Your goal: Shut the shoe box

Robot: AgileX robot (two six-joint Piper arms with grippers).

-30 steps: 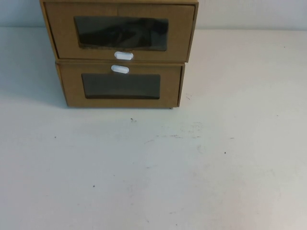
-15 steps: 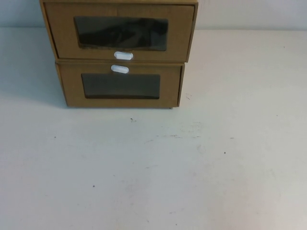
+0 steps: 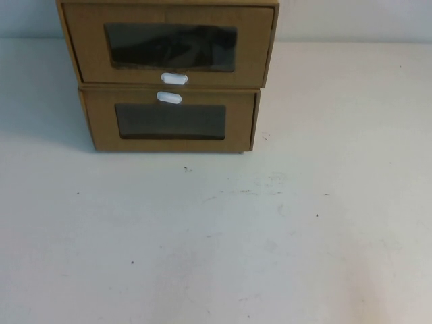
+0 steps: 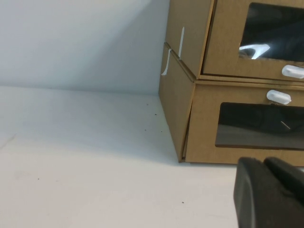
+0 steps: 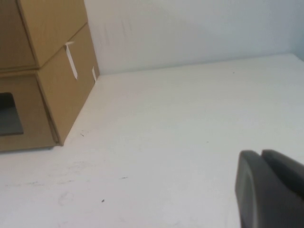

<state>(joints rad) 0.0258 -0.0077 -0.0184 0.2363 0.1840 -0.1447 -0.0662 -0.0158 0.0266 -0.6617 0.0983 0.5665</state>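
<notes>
The shoe box (image 3: 169,47) sat stacked ahead of the left claw (image 4: 270,192) and right claw (image 5: 270,187); their finger states could not be told.

In front of me the white worktop (image 3: 283,229) lies broad and matte, marked with small dark specks and faint scuffs. At its far edge stands a lower brown cardboard box (image 3: 169,121) with a dark window in its front and a small white tab (image 3: 169,98) just above that window. Behind it rises a pale wall (image 4: 80,42).
</notes>
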